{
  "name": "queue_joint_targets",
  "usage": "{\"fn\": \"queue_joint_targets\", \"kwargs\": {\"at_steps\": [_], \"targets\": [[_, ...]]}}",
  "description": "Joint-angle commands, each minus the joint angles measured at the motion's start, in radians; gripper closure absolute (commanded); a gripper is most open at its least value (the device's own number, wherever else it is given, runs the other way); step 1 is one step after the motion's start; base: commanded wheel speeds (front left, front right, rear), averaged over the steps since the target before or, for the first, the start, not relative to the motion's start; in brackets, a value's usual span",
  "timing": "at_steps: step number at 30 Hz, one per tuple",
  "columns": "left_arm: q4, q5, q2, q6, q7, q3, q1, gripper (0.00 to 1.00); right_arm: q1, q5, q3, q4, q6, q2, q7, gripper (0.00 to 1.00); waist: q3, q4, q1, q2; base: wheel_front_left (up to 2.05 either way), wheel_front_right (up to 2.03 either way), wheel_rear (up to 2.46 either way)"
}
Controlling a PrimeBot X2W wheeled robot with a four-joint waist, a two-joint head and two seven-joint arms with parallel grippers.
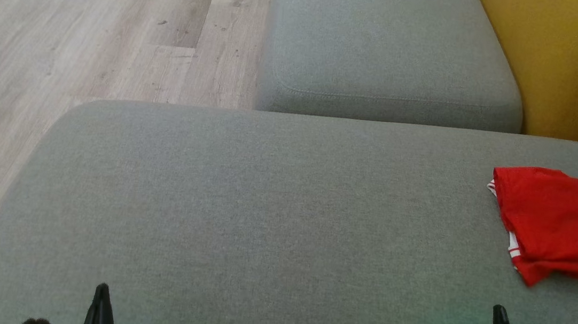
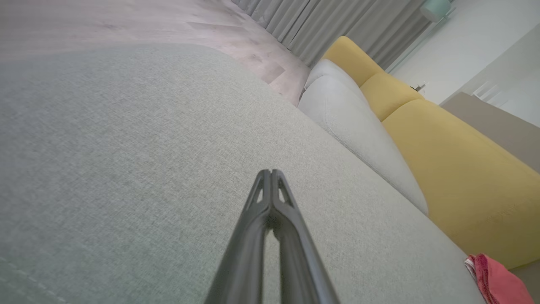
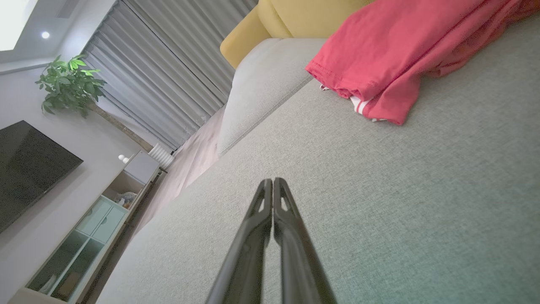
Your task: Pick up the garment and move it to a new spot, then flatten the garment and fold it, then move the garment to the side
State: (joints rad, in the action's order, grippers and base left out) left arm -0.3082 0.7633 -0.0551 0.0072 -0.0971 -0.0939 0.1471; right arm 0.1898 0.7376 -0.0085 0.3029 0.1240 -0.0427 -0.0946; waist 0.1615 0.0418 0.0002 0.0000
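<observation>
The garment (image 1: 562,223) is red with white stripes at its edge, and it lies folded on the right side of the grey cushion (image 1: 273,214). It also shows in the right wrist view (image 3: 392,55) and at the lower right corner of the left wrist view (image 2: 498,280). My left gripper (image 1: 102,288) stands shut at the bottom left, over bare cushion, holding nothing (image 2: 271,172). My right gripper (image 1: 500,311) is shut too, just in front of the garment and apart from it, its tips touching with nothing between them (image 3: 273,181).
A second grey cushion (image 1: 392,49) lies beyond the first, with a yellow backrest (image 1: 573,63) at the right. Wooden floor (image 1: 94,23) runs along the left. The right wrist view shows a TV cabinet (image 3: 93,223), curtains (image 3: 168,76) and a plant (image 3: 69,80).
</observation>
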Motion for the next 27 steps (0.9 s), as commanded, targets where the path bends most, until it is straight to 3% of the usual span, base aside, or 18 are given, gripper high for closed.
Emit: {"fn": "queue_joint_targets", "kwargs": {"at_steps": [1, 27], "targets": [[0.039, 0.028, 0.001, -0.013, 0.003, 0.029, -0.067, 1.00, -0.073, 0.031, 0.001, -0.038, 0.003, -0.004, 0.006, 1.00, -0.003, -0.001, -0.0001, 0.0000, 0.00, 0.00, 0.00], [0.047, 0.318, 0.002, -0.057, 0.077, 0.093, -0.134, 1.00, -0.153, 0.330, -0.037, -0.045, 0.004, -0.005, 0.078, 1.00, -0.061, -0.016, -0.0001, 0.0000, 0.00, 0.00, 0.00]]}}
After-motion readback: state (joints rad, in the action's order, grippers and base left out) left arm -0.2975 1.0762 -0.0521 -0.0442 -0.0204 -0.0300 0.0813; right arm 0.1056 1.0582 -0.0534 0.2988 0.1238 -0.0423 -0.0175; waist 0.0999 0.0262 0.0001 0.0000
